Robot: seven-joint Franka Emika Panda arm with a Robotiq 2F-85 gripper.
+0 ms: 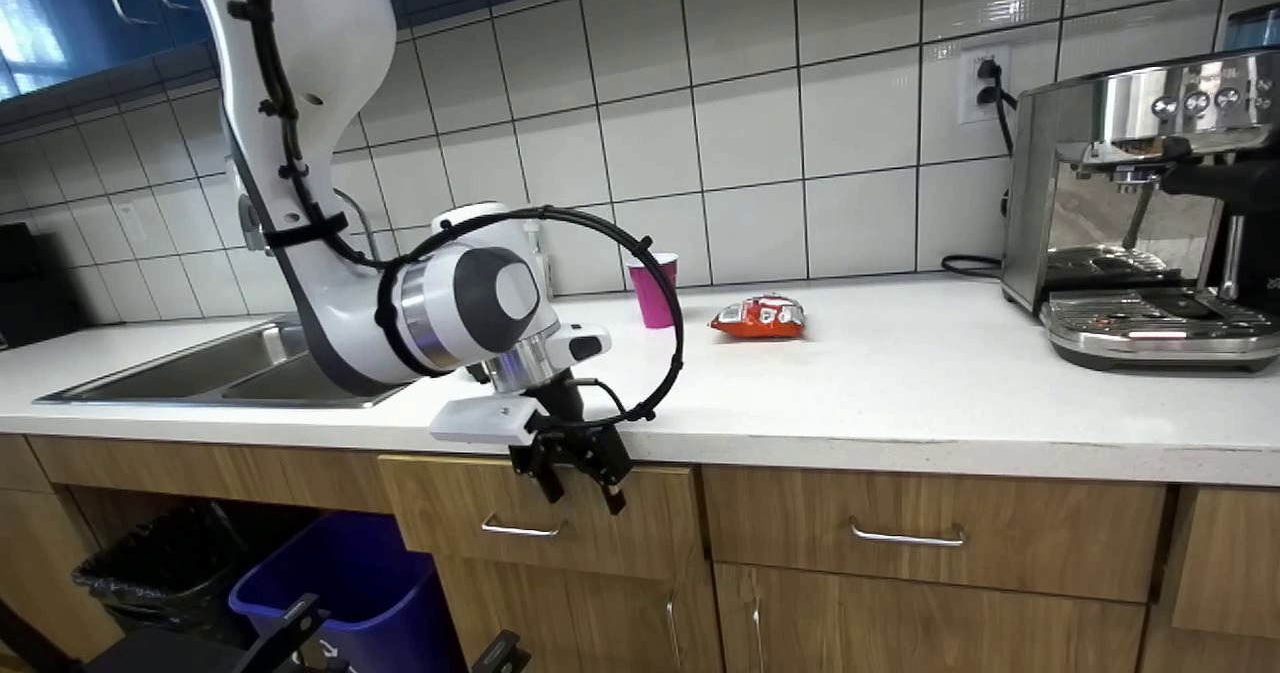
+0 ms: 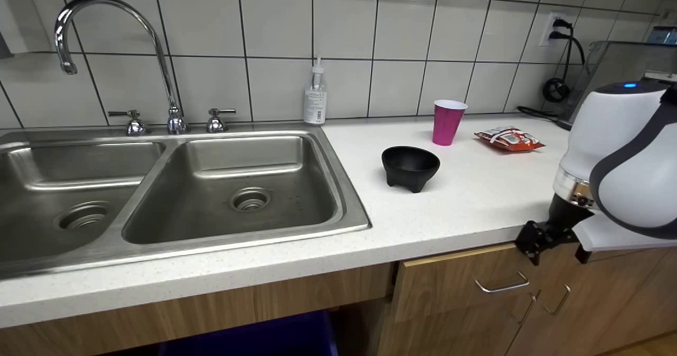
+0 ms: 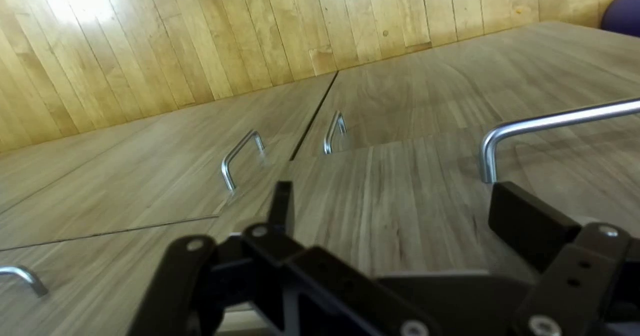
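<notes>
Your hand [image 1: 582, 495] stands jaws apart before the slightly pulled-out drawer [image 1: 590, 545], below the edge of the counter [image 1: 900, 388]. Note print on the pump bottle [image 2: 316, 99], the red bag [image 2: 510, 139] and the espresso machine [image 1: 1100, 223], all too small for you to read.

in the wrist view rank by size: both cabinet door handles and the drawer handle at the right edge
1. Drawer handle, cut off by the frame, likely nearest the camera
2. Left cabinet door handle
3. Right cabinet door handle
</notes>
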